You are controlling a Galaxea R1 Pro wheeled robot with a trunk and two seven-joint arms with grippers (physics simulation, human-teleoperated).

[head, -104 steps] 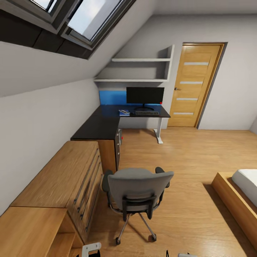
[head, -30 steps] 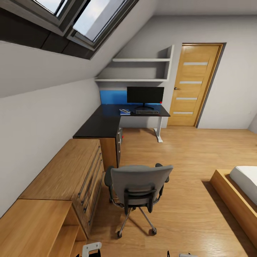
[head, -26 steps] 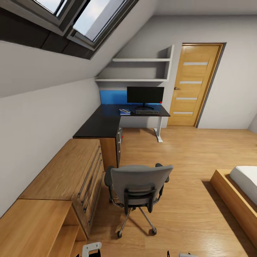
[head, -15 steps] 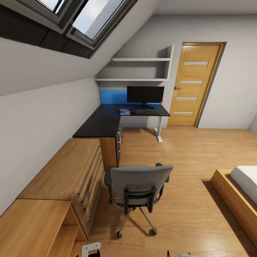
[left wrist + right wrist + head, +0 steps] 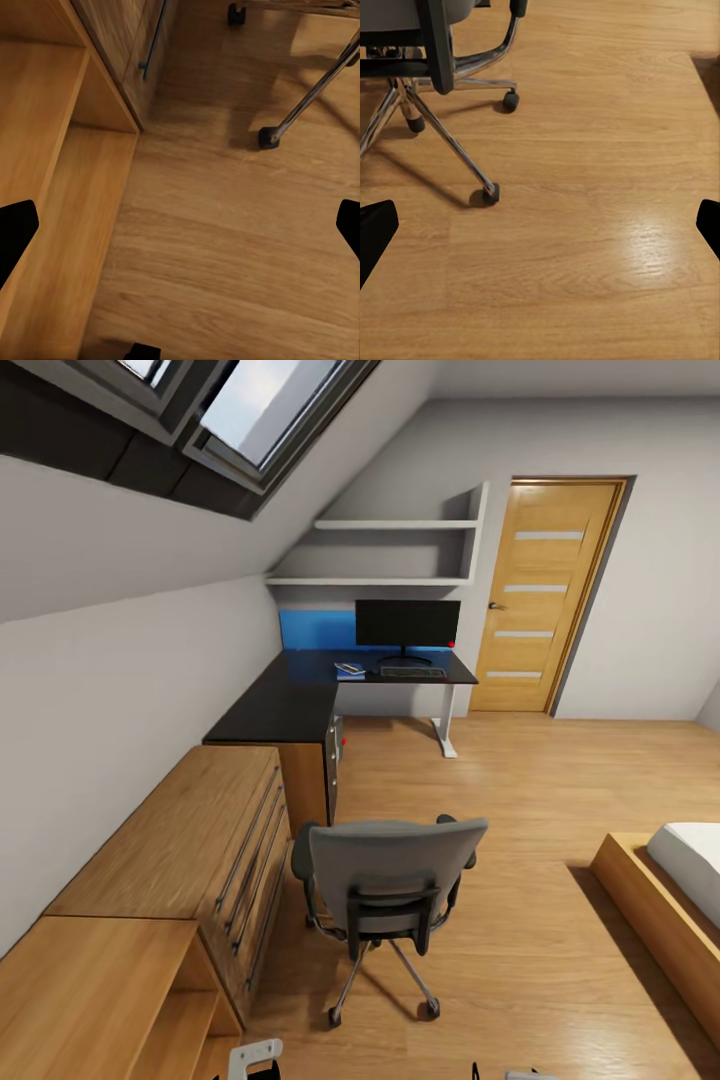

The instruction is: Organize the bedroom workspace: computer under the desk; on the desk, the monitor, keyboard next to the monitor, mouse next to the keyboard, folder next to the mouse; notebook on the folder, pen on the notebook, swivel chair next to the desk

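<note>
From the head view, the swivel chair (image 5: 385,905) stands on the light wooden floor (image 5: 520,800) with its backrest toward the robot, just beside a low light-wood drawer unit (image 5: 190,840) and well apart from the black L-shaped desk (image 5: 300,705). On the far wing of that desk the monitor (image 5: 407,625) stands upright, the keyboard (image 5: 412,672) lies in front of its base, and a blue folder (image 5: 349,671) with something small and pale on it lies beside the keyboard. The mouse and the computer are too small or too hidden to pick out.

In the left wrist view, the left gripper (image 5: 180,225) is spread wide and holds nothing; its dark fingertips (image 5: 15,232) sit at either edge, the left one over the open shelf and the right one over bare floor, with a chair castor (image 5: 268,138) and the drawer unit close by.

In the right wrist view, the right gripper (image 5: 540,225) is likewise wide open and empty above the floor, near the chair's chrome legs (image 5: 450,142).

The likely remaining step is bringing the chair to the desk. The risks: the chair may roll or spin away on its castors under an off-centre push, a castor may catch against the drawer unit, or the base may clip the chair's star legs on approach.
</note>
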